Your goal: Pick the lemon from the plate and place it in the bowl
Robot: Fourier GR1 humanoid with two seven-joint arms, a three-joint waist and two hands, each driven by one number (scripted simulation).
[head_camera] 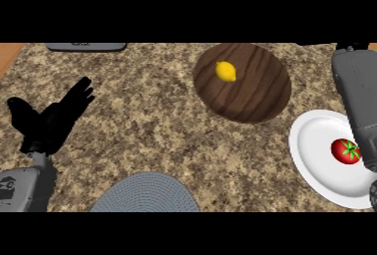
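Left hand (pixel 50 119) at left side of view, fingers straight and spread, pointing up, holding nothing, resting over the speckled counter (pixel 147 124). Right forearm (pixel 357 94) running up the right side, crossing the white plate (pixel 316 144) and covering the right edge of the tomato (pixel 343 151) on it. Right hand (pixel 352 47) cut off at top edge — open or closed, cannot tell. Lemon (pixel 226 71) lying on the wooden plate (pixel 250 99), upper-left part, untouched by either hand. Grey ribbed bowl (pixel 145 195) at bottom edge — well apart from lemon. Flat grey object (pixel 86 46) at top edge, left.
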